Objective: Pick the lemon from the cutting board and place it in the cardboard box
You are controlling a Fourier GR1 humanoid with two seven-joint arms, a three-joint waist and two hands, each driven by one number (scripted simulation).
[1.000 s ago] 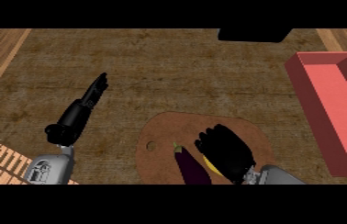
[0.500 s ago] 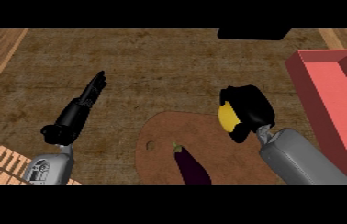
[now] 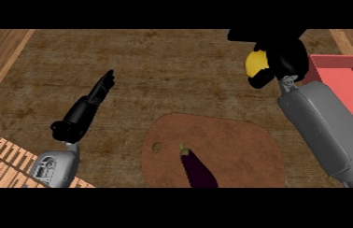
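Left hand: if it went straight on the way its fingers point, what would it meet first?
The left hand points up and to the right across bare counter. The way looks free as far as the view shows, though depth is unclear.

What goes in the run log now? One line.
right hand: shut on lemon, raised beside red box | left hand: open | eggplant: on cutting board

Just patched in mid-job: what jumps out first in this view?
The yellow lemon stands out, gripped in the right hand raised at upper right, beside the red box. Below, an eggplant lies on the brown cutting board. The left hand rests open at left.
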